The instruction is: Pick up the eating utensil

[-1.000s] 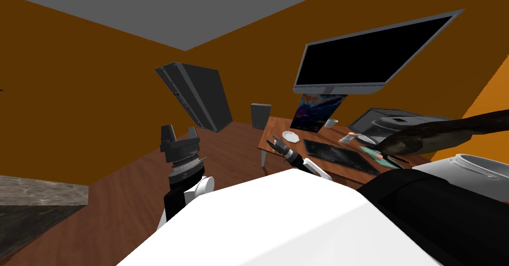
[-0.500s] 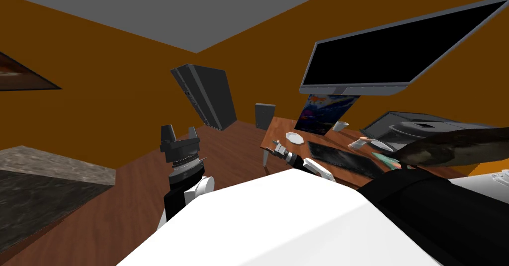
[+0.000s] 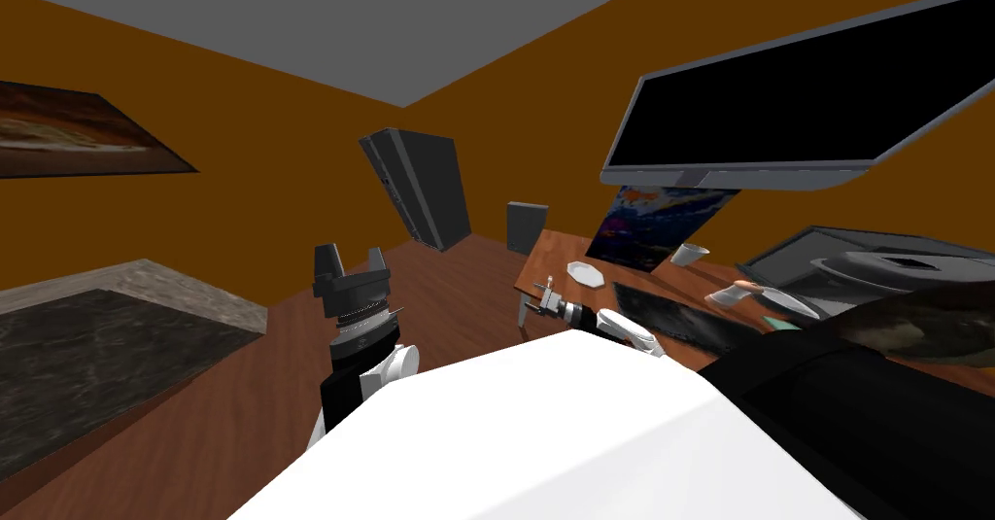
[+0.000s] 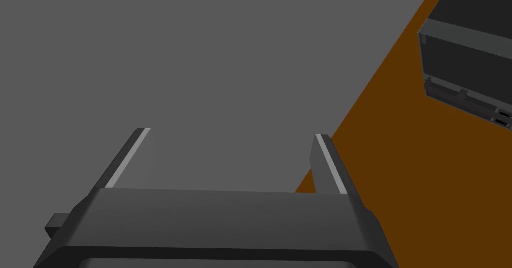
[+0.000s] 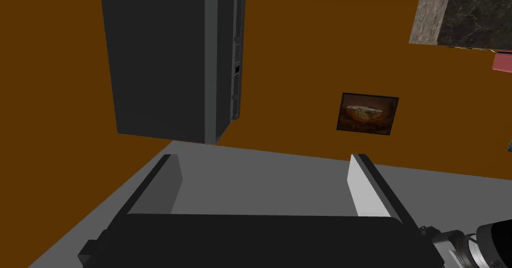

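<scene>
A pale, slim utensil with an orange tip lies on the brown desk, between the dark keyboard and a grey machine. My right gripper hovers open at the desk's near corner, beside a white plate and well short of the utensil. In the right wrist view its fingers stand apart with nothing between them. My left gripper is raised over the floor, pointing up and open, far from the desk. The left wrist view shows its fingers wide apart and empty.
A wide black monitor hangs over the desk, with a colourful panel and a white cup below it. A dark cabinet and a small grey box stand by the orange wall. A marble counter lies at my left.
My view has swung: the desk and monitor slid right, and the counter and a wall picture came in at the left. The right gripper turned slightly at the desk corner. The left arm stayed put.
</scene>
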Robot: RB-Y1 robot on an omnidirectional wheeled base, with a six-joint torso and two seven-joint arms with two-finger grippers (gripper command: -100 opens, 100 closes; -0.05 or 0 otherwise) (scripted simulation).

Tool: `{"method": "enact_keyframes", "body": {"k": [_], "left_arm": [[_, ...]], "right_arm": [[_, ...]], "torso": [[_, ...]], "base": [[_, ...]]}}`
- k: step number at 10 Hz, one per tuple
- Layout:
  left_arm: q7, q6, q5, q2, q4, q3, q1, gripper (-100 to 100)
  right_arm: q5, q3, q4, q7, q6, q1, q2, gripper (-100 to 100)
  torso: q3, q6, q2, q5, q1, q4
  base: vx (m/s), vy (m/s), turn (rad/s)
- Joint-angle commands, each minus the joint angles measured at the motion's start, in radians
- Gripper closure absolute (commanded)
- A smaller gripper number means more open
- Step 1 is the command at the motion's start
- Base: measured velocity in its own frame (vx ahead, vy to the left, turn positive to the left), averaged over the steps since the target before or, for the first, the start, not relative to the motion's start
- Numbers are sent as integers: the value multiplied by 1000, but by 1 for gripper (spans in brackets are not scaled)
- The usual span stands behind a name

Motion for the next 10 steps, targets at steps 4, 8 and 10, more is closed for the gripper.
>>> {"method": "enact_keyframes", "body": {"k": [4, 8, 10], "left_arm": [[0, 0, 0, 0, 0, 0, 0, 0], [0, 0, 0, 0, 0, 0, 0, 0], [0, 0, 0, 0, 0, 0, 0, 0]], "right_arm": [[99, 46, 104, 84, -18, -29, -77, -100], [206, 100, 212, 174, -32, -69, -166, -100], [248, 117, 249, 203, -37, -84, -192, -100]], "torso": [[0, 0, -1, 0, -1, 0], [-1, 0, -1, 0, -1, 0], [-1, 0, -3, -1, -3, -1]], "base": [[1, -19, 157], [8, -26, 179], [23, -50, 165]]}}
